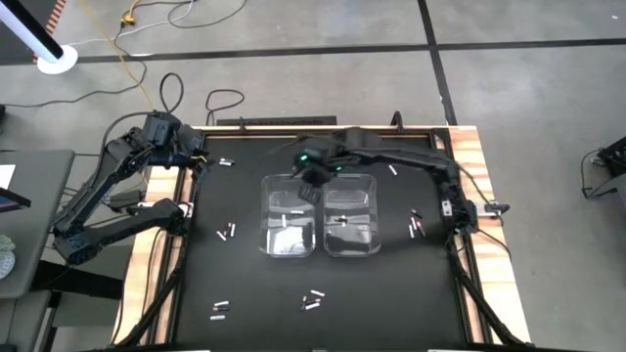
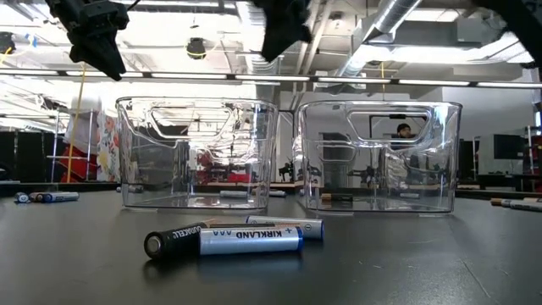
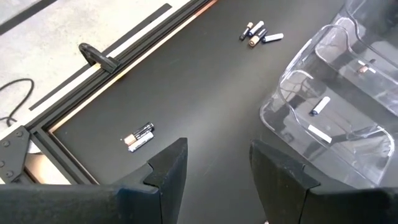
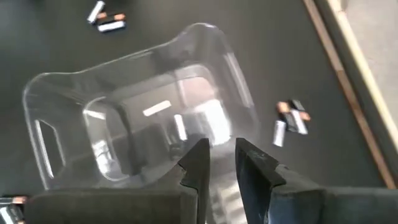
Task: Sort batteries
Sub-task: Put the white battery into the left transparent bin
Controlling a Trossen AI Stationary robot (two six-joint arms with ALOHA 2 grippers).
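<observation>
With empty, slightly parted jaws, the right gripper (image 4: 219, 163) hangs above the left bin (image 1: 290, 217), whose floor holds two batteries (image 4: 168, 118), so a low descent risks striking its rim, while the open-jawed left gripper (image 3: 214, 171) waits beside it.

Industrial lab: exposed ceiling ducts (image 2: 398, 17), concrete floor (image 1: 293, 24), equipment-crowded workbenches (image 2: 373, 178) behind.

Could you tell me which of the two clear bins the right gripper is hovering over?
The left-hand bin in the high view: the right gripper hangs over its far rim, while the other bin sits beside it, clear of the gripper.
</observation>
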